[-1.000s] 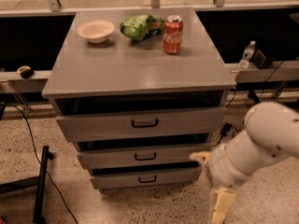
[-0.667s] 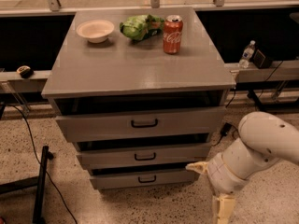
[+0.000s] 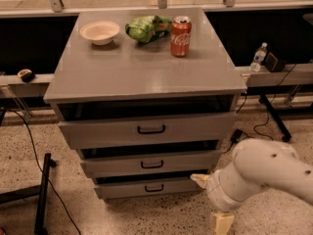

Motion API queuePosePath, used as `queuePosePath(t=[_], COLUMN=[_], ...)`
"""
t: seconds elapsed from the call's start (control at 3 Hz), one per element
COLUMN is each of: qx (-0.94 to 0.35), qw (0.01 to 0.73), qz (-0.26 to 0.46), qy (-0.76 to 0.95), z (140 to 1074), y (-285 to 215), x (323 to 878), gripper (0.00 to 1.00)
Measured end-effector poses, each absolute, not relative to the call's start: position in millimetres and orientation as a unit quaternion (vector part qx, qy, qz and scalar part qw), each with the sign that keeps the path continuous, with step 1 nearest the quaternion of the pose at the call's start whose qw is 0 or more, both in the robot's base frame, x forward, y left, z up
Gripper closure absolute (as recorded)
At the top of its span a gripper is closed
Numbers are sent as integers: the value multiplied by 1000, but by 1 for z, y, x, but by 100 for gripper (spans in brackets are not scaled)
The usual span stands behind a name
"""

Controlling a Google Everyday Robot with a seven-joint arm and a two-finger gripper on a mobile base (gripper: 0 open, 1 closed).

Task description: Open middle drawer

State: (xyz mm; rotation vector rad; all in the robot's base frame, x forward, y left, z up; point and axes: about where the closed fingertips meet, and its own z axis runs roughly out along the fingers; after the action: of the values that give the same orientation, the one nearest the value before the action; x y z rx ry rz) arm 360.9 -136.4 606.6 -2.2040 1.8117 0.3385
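Observation:
The middle drawer (image 3: 186, 161) is the grey front with a small black bar handle (image 3: 152, 164), between a taller top drawer (image 3: 195, 127) and a narrower bottom drawer (image 3: 122, 188). All three fronts stand slightly out from the cabinet, with dark gaps above them. My gripper (image 3: 211, 202) hangs low at the cabinet's front right corner, at the end of the white arm (image 3: 264, 173). One cream fingertip (image 3: 199, 180) is beside the bottom drawer's right end; the other (image 3: 222, 223) is near the floor. The fingers stand apart and hold nothing.
On the cabinet top (image 3: 142, 67) stand a white bowl (image 3: 100, 32), a green bag (image 3: 145, 27) and a red soda can (image 3: 180, 30). A water bottle (image 3: 258, 58) sits on the right ledge. A black stand (image 3: 42, 195) and cables lie on the floor at left.
The arm has moved left and down, bringing the gripper closer to the cabinet's lower right corner. The drawers have not moved.

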Motion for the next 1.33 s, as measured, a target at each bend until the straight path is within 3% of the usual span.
queuePosePath(t=[0.67, 1.33], qx=[-772, -761], qw=[142, 218], qz=[13, 73], qy=[619, 606], z=[574, 543], y=[-120, -127], x=[401, 467], gripper=[0, 0])
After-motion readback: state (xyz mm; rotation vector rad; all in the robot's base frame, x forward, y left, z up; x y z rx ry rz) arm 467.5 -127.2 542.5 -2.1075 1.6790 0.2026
